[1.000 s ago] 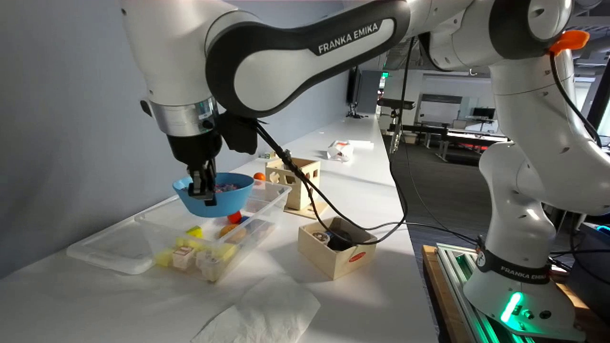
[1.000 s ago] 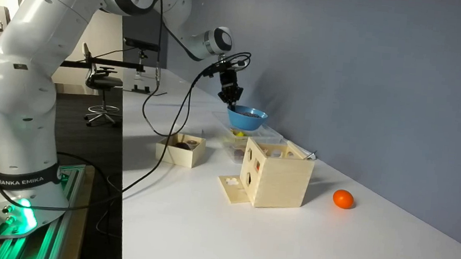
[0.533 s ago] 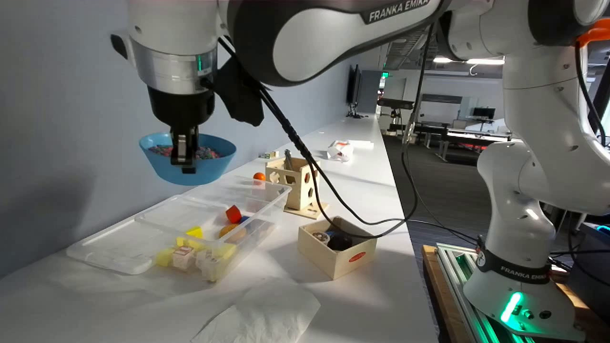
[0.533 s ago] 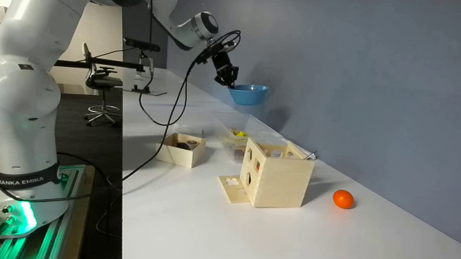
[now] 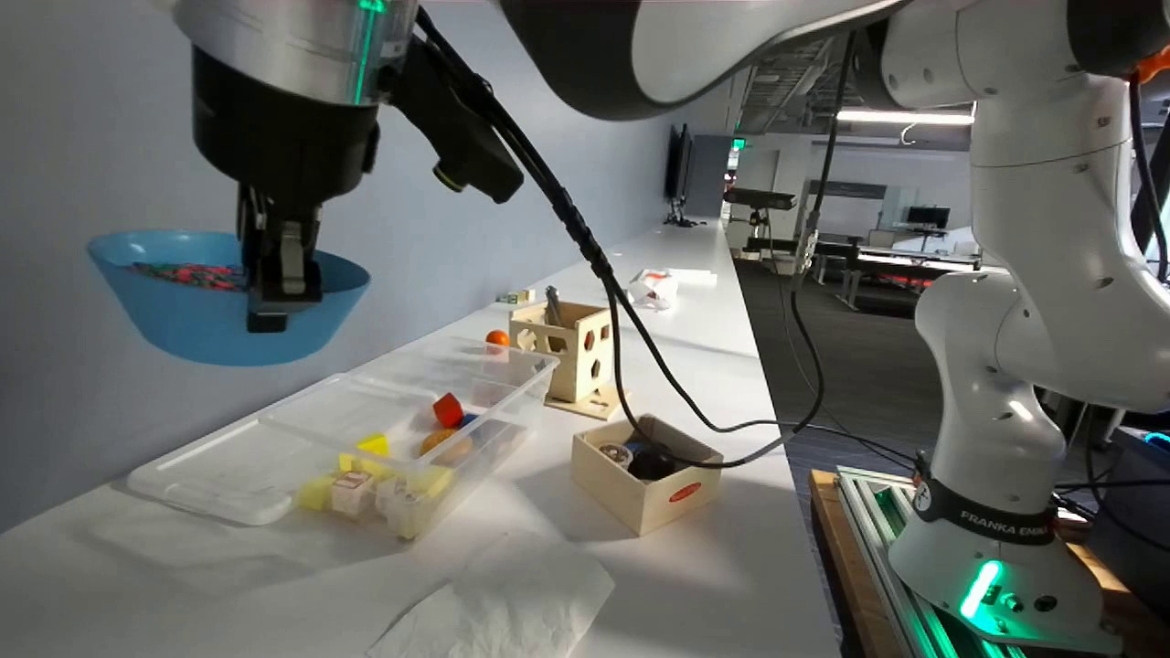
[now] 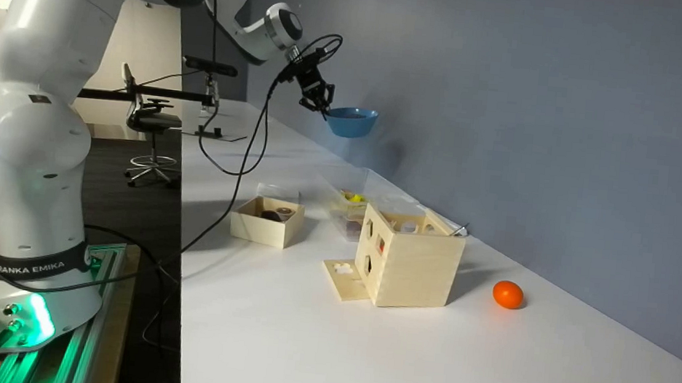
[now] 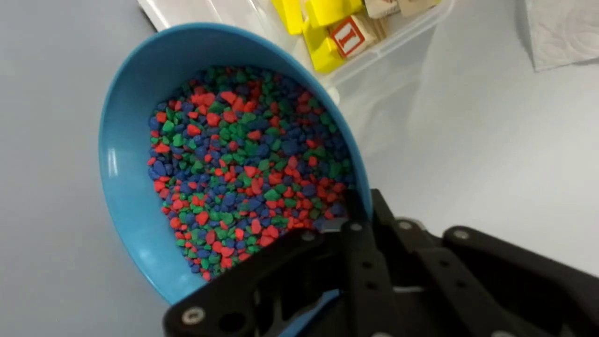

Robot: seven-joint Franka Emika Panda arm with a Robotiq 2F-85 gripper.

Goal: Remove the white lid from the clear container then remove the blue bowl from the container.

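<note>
Lifted higher, the blue bowl hangs, rim pinched in the nearly closed tool.

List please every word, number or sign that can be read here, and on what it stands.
"FRANKA EMIKA": robot's black base band.
"I" (or a sideways "H"): wooden block.
Too small to read: red oval label on the wooden box.
Too small: distant green sign.
Cut off, unreadable: print on neighbouring block.
</note>
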